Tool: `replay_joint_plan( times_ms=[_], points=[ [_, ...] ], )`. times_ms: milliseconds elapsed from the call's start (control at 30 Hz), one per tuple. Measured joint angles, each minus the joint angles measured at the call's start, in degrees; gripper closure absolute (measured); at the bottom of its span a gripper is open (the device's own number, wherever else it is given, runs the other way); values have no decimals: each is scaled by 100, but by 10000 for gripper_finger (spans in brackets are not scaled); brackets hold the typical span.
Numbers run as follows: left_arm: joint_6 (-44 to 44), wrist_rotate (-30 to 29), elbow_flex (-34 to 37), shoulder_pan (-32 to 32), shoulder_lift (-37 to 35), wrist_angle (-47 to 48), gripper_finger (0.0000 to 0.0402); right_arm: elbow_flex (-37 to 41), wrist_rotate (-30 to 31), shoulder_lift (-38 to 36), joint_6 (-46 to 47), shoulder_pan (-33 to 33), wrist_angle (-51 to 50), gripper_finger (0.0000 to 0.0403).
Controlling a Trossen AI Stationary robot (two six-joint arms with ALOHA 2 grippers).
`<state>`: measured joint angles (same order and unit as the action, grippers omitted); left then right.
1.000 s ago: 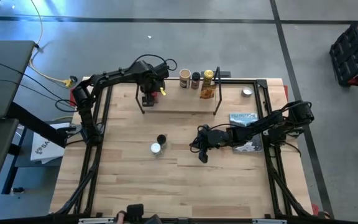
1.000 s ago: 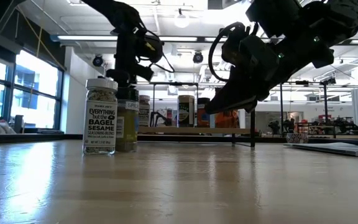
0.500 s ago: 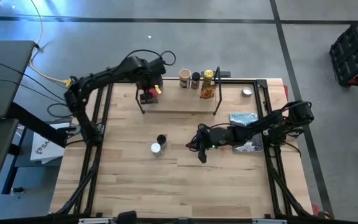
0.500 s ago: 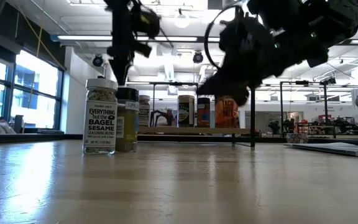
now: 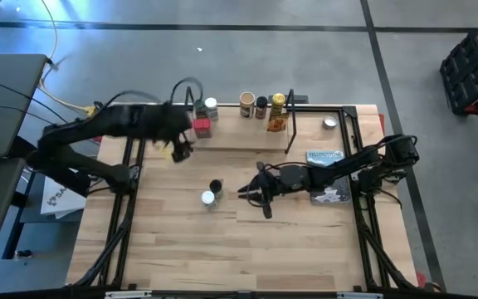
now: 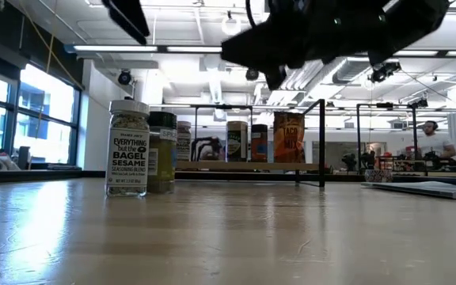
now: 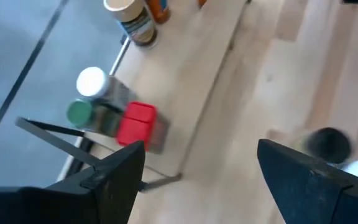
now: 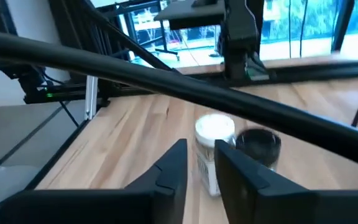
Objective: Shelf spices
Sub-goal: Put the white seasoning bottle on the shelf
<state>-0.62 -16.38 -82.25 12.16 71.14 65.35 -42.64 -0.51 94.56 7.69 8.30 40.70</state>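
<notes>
The shelf (image 5: 239,139) is a light-wood plank at the table's far side. On its left end stand a red jar (image 5: 202,127), a white-lidded jar (image 5: 212,105) and a green-lidded jar (image 7: 78,113). Further right on it stand three jars and an orange packet (image 5: 276,124). A black-lidded jar (image 5: 215,185) and a white-lidded jar (image 5: 208,198) stand on the tabletop. My left gripper (image 5: 177,146) is wide open and empty, left of the shelf's left end. My right gripper (image 5: 246,192) hovers right of the two table jars, its fingers a narrow gap apart (image 8: 201,168), holding nothing.
A small silver disc (image 5: 329,123) lies at the far right. A grey-blue booklet (image 5: 324,157) lies under my right arm. Black wire uprights (image 5: 290,124) stand at the shelf's ends. Bare tabletop (image 5: 239,249) fills the near half.
My left gripper has left the red jar standing on the shelf's left end and drawn back toward the table's left and near edges. My right gripper has moved toward the table's left edge, closer to the two jars on the tabletop.
</notes>
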Motion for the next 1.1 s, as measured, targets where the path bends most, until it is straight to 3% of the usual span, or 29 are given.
replay_joint_plan(
  times_ms=[200, 333, 500, 633, 833, 1100],
  points=[
    [-1572, -1337, 1542, -1959, -767, -850, 96, -396, 7, 0, -411, 10, -596, 301],
    [-2438, -2110, 2613, -3256, -695, -1770, 100, -427, 99, 0, -351, 10, -923, 297],
    [-3545, -2760, 3566, -4269, -250, -3393, 101, -427, 103, 0, -154, 10, -1323, 297],
    [-4289, -3346, 3901, -4782, 260, -4199, 101, -427, 106, 0, -109, 18, -1482, 297],
    [-5236, -4392, 3922, -5234, 1195, -4335, 101, -427, 114, 0, -67, 104, -1483, 297],
    [-5809, -4850, 3922, -5176, 2178, -5020, 101, -427, 114, 0, -67, 152, -1481, 297]
  ],
)
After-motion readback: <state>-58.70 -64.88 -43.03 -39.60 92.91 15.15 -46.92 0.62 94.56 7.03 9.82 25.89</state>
